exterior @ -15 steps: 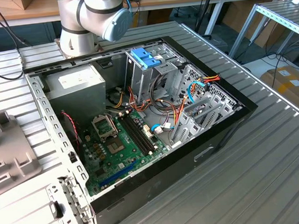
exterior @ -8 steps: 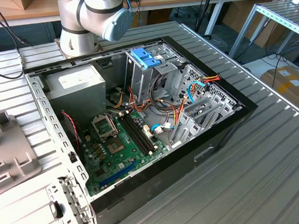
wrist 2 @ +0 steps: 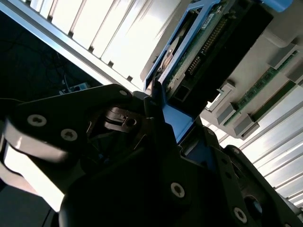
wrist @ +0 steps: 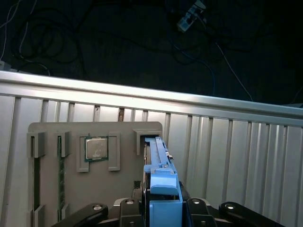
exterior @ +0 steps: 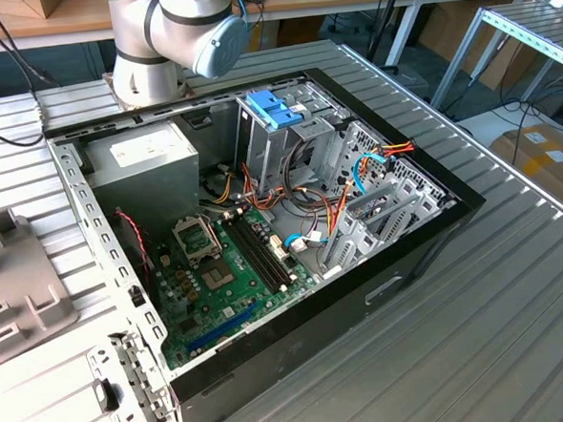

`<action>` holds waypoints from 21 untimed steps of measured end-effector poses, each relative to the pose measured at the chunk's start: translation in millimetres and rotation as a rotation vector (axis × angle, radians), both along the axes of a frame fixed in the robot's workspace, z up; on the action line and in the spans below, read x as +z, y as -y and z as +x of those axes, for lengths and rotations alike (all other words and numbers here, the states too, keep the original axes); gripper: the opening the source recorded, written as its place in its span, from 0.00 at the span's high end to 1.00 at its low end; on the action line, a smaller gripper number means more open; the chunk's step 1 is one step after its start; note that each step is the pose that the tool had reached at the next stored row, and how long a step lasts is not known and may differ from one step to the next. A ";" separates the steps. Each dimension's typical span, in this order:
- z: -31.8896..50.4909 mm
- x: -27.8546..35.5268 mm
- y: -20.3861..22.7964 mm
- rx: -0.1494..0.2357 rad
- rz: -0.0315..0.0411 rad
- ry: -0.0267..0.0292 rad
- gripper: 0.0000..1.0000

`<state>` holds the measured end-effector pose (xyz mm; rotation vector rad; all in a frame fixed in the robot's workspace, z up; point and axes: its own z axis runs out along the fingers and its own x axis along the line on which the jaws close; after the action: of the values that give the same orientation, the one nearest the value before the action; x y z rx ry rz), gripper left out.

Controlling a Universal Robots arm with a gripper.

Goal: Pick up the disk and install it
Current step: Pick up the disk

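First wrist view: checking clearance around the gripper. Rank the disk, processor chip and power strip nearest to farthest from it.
1. Disk, held in the gripper.
2. Processor chip, on the grey holder.
3. Power strip, beyond the table.

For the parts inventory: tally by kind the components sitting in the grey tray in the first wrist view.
Disk: 1
Processor chip: 1
Memory sticks: 2
Total: 4

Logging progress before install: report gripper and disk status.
Gripper straddling disk at its tab end. Disk on edge at grey holder slot, beside processor. Case open.
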<state>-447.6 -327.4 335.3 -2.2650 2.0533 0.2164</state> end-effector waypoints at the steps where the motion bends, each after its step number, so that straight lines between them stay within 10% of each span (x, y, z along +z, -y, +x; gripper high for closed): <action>1: 0.0 1.2 0.0 0.000 0.0015 -0.0001 0.63; 21: 0.1 26.4 0.8 0.000 0.0221 -0.0002 0.63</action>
<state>-447.6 -328.2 361.8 -2.2523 2.0407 0.2380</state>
